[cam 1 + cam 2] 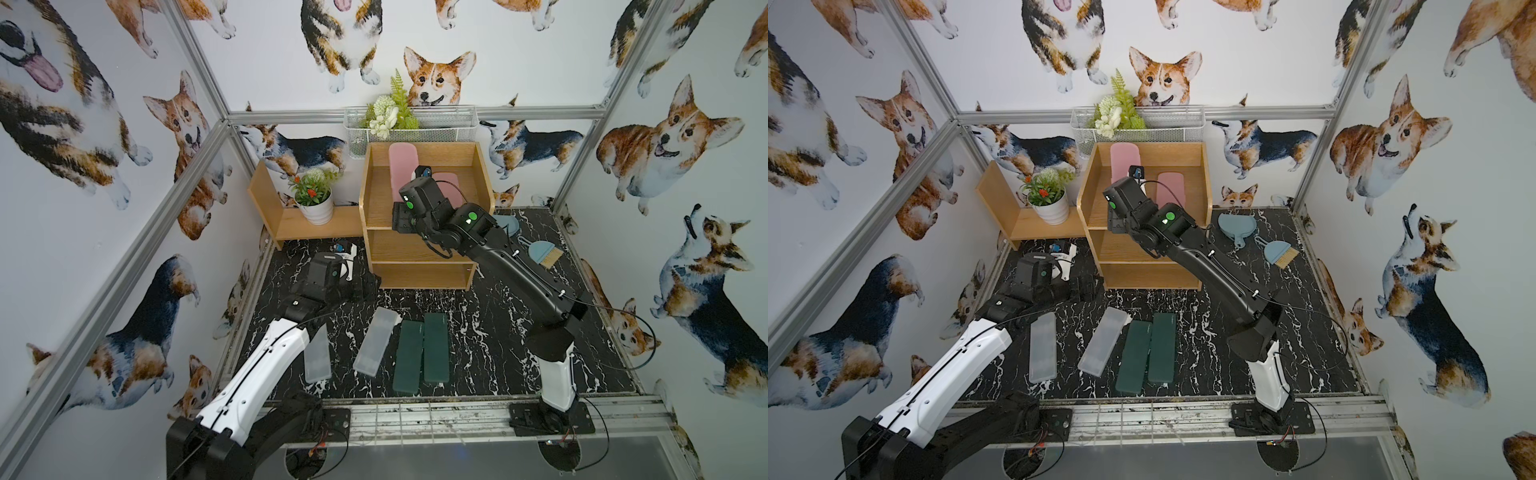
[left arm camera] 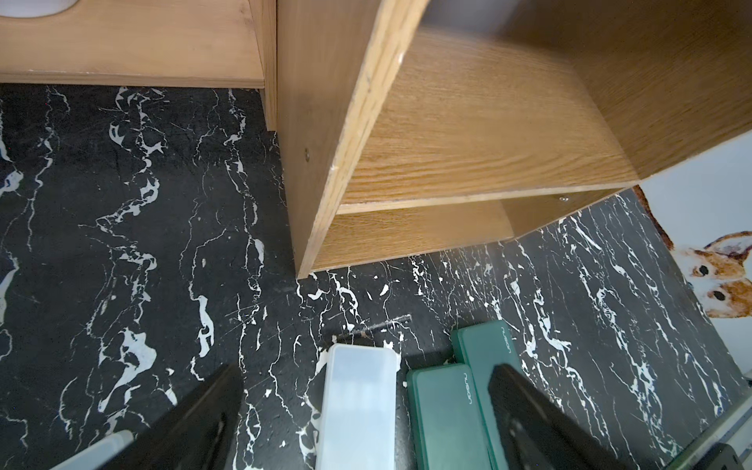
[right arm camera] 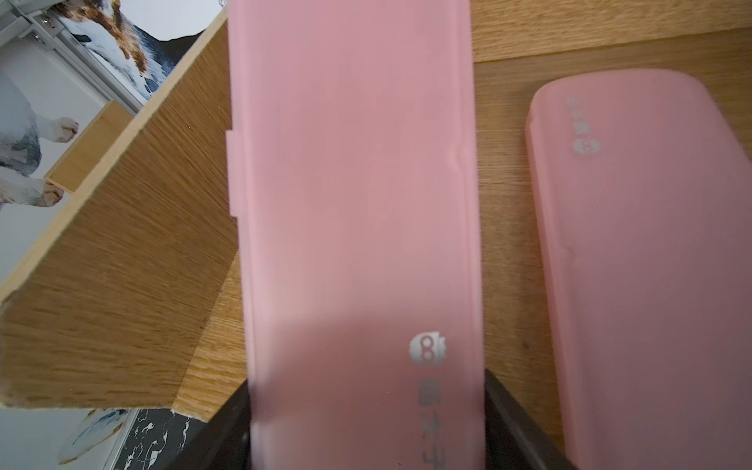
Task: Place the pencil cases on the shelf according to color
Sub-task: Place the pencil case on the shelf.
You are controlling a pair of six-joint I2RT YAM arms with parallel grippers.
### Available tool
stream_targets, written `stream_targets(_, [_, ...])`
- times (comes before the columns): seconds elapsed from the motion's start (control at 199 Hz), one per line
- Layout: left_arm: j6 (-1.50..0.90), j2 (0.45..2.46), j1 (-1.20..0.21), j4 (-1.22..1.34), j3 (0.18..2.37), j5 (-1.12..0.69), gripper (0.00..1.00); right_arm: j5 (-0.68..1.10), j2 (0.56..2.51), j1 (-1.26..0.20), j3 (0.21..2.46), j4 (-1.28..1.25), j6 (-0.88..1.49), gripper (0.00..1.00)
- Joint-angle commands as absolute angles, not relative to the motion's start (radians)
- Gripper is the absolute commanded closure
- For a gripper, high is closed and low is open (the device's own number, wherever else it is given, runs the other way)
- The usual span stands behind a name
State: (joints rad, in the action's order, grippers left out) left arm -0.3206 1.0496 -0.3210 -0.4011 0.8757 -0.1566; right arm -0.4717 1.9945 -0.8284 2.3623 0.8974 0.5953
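Table (image 1: pixel 478 345) carrying the shelf (image 1: pixel 376 199); green cases (image 1: pixel 409 357) and frosted cases (image 1: pixel 376 340) lie before it. One pink case (image 3: pixel 651 264) lies on the top tier; right end effector (image 3: pixel 366 403) grasps the second pink case (image 3: pixel 358 203) beside it; left end effector (image 2: pixel 364 370) released.

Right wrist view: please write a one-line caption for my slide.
Right gripper holds one pink pencil case at the shelf top tier, beside the second pink case lying there.

Upper centre, the black right arm (image 1: pixel 498 257) hides the lower end of the flat pink plastic pencil case (image 1: pixel 402 164).
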Motion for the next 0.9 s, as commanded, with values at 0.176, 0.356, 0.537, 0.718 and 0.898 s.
stream_targets(0.176, [-0.293,0.991,-0.320,-0.341,0.833,-0.208,0.01,-0.474,2.030,-0.807,2.372,0.945,0.621,0.10])
stream_targets(0.356, [-0.273,0.989,-0.319,-0.349,0.824,-0.196,0.01,-0.458,2.005,-0.807,2.374,0.885,0.590,0.03])
stream_targets(0.537, [-0.286,0.991,-0.318,-0.353,0.830,-0.193,0.00,-0.405,1.938,-0.808,2.355,0.748,0.519,0.03])
stream_targets(0.718, [-0.362,0.993,-0.319,-0.289,0.842,-0.221,0.01,-0.408,1.891,-0.807,2.318,0.739,0.495,0.15])
stream_targets(0.898, [-0.371,1.035,-0.319,-0.259,0.850,-0.214,0.00,-0.406,1.870,-0.808,2.234,0.730,0.479,0.47])
